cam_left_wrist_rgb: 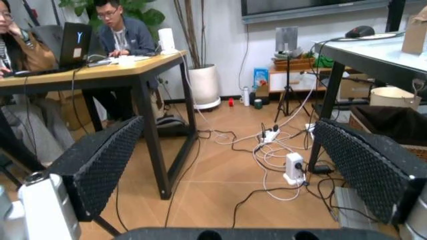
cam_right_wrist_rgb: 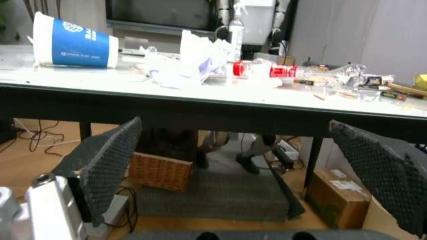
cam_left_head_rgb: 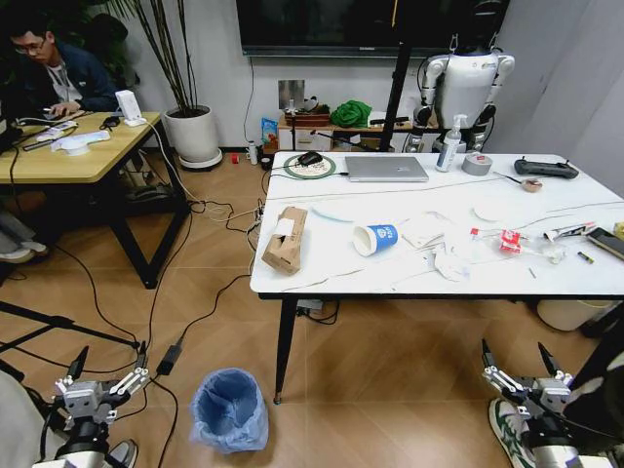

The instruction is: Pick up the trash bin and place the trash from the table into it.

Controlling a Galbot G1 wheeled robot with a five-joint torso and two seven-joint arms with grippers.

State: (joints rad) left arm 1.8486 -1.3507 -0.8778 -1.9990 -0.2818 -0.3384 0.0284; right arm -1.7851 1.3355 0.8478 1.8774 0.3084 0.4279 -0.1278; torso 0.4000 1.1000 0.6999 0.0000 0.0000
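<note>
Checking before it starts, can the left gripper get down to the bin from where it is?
Probably yes: the left gripper hangs open beside the bin, with bare floor and one cable between them.

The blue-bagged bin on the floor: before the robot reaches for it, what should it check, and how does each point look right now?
1. Trash bin upright with its mouth open: ok.
2. Floor around the bin free: not ok, a black cable with a power brick lies close on its left.
3. Left gripper open and empty: ok.
4. Right gripper open and empty: ok.
5. Trash waiting on the table: ok, the cardboard box, paper cup and red-capped bottle all lie on top.
6. Bin within the left gripper's reach: cannot tell.
</note>
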